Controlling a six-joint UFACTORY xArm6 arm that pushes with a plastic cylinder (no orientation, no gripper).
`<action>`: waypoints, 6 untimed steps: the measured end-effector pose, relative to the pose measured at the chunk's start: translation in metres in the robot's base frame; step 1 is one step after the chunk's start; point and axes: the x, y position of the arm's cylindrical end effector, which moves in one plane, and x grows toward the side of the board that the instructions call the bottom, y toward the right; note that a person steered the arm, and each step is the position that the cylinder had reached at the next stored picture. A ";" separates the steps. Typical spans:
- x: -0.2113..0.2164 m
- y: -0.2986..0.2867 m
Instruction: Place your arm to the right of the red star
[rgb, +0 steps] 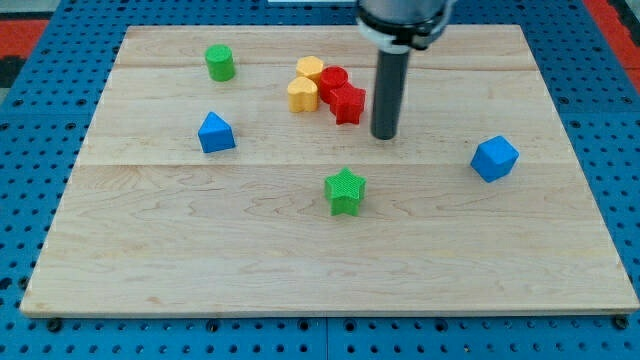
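Observation:
The red star lies on the wooden board near the top middle. It touches a red cylinder on its upper left. My tip rests on the board just right of the red star and slightly lower, with a small gap between them. The dark rod rises from the tip to the view's top.
A yellow hexagon and a yellow heart sit left of the red blocks. A green cylinder is at upper left, a blue triangle block at left, a green star in the middle, a blue cube at right.

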 end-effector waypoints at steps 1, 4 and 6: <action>-0.031 0.011; -0.031 0.004; -0.019 -0.002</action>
